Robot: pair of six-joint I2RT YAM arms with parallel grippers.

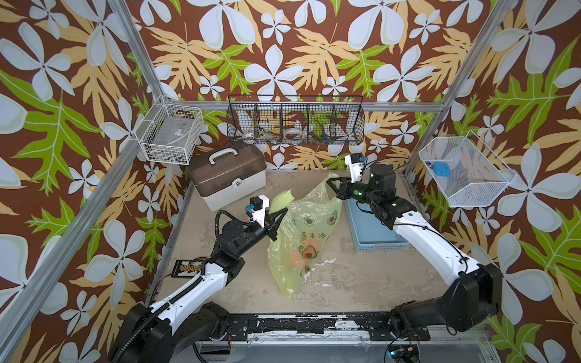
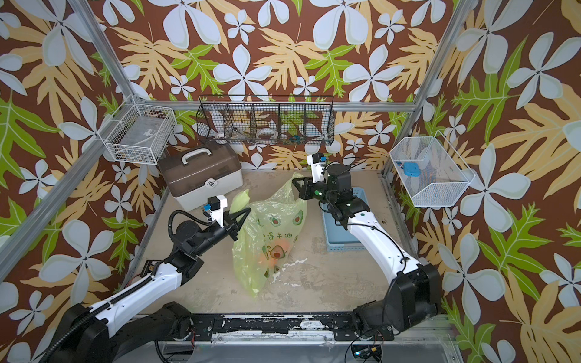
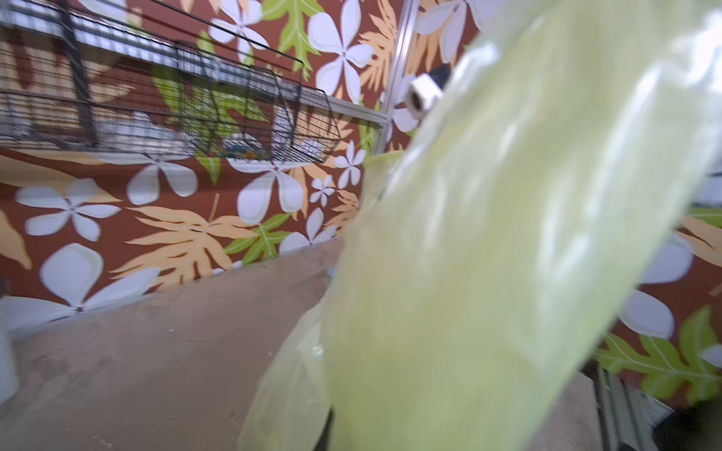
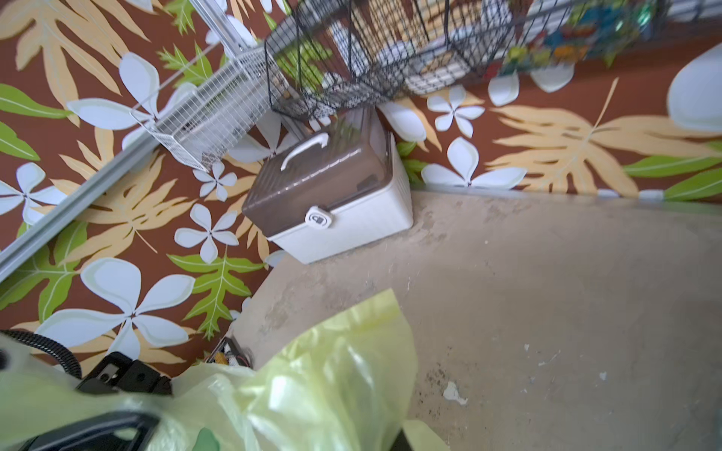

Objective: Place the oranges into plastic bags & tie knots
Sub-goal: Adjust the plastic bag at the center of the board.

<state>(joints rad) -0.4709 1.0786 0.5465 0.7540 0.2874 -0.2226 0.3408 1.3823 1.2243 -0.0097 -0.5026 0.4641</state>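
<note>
Btwn L hand point(image 1: 284, 211) & R hand point(image 1: 329, 181), each clenched on it, sits bag point(image 1: 309, 234).

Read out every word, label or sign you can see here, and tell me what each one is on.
"牛油", after one blurred character: green print on the plastic bag.
Padlock symbol, no words: on the latch of the storage box.
Items in the black wire basket: too small to read.
</note>
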